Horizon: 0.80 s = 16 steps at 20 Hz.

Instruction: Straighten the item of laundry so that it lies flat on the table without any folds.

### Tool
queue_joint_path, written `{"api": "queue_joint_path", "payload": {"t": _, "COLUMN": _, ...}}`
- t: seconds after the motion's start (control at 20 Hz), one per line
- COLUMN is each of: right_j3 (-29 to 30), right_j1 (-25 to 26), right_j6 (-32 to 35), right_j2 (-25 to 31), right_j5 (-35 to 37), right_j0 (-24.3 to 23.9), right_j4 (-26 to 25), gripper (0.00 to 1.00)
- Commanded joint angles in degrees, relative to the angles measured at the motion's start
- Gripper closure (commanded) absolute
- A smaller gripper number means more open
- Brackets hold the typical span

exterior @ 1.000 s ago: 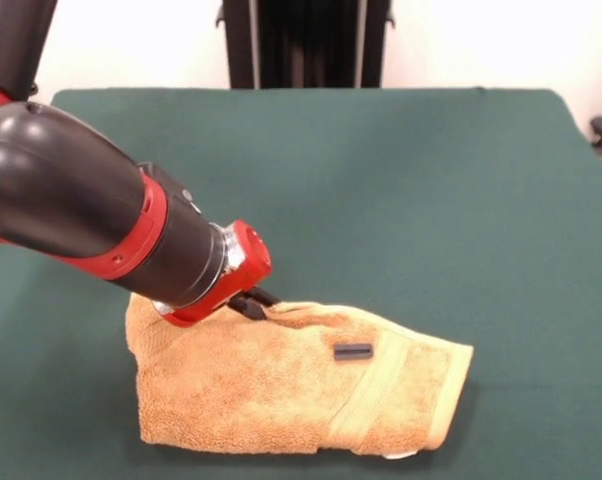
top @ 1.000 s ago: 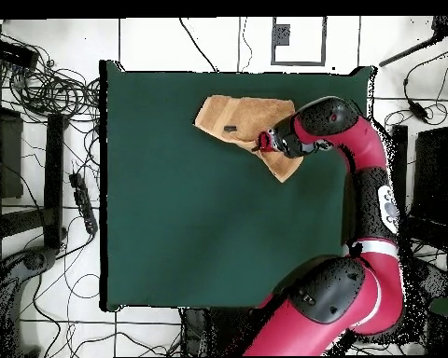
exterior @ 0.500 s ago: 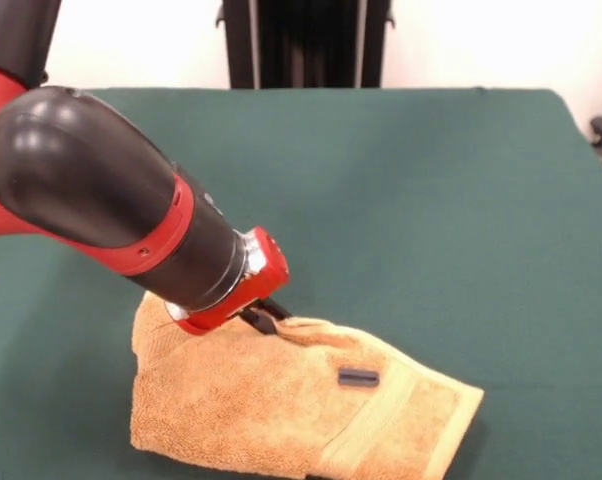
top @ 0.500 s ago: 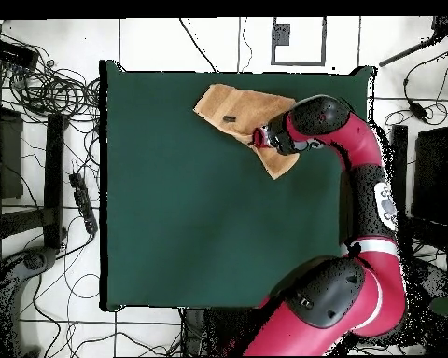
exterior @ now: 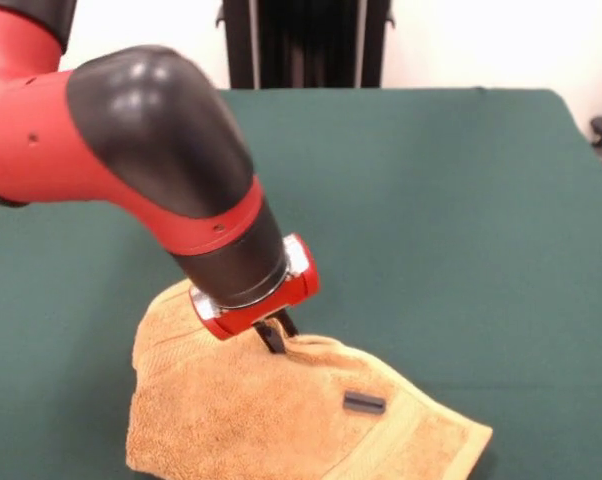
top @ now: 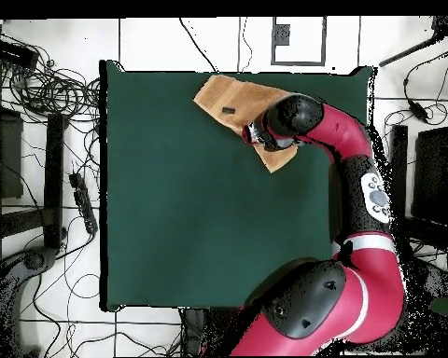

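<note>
Small black cylinder [exterior: 364, 403]; tangled cables [top: 43, 84] on tiled floor [top: 153, 42] beside.

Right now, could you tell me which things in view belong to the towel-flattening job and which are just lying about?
Part of the job:
- towel, still rumpled
- table
- gripper, tips down on the towel

Just lying about:
- small black cylinder resting on the towel
- cables on the floor beside the table

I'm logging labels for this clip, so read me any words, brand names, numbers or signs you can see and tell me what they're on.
None can be read.
Towel: no tag or print shows.
Small black cylinder lying on it: no marking visible.
Robot arm and gripper: no legible lettering.
Table: plain green cloth.
</note>
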Motion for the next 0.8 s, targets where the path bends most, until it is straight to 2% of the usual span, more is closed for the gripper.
{"api": "queue_joint_path", "payload": {"t": 0.05, "right_j3": 6.4, "right_j1": 6.2, "right_j6": 3.9, "right_j2": -1.3, "right_j5": -14.3, "right_j0": 3.6, "right_j4": -5.1, "gripper": 1.0}}
{"api": "queue_joint_path", "payload": {"t": 0.25, "right_j3": 2.9, "right_j1": 6.2, "right_j6": -1.7, "right_j2": -0.1, "right_j5": -8.2, "right_j0": 3.2, "right_j4": -4.2, "gripper": 1.0}}
{"api": "queue_joint_path", "payload": {"t": 0.5, "right_j3": 3.2, "right_j1": 4.1, "right_j6": -7.5, "right_j2": 2.8, "right_j5": -8.2, "right_j0": -1.7, "right_j4": -2.3, "gripper": 1.0}}
{"api": "queue_joint_path", "payload": {"t": 0.8, "right_j3": -11.5, "right_j1": 8.0, "right_j6": -15.1, "right_j2": 6.7, "right_j5": 0.4, "right_j0": -5.0, "right_j4": -0.7, "gripper": 1.0}}
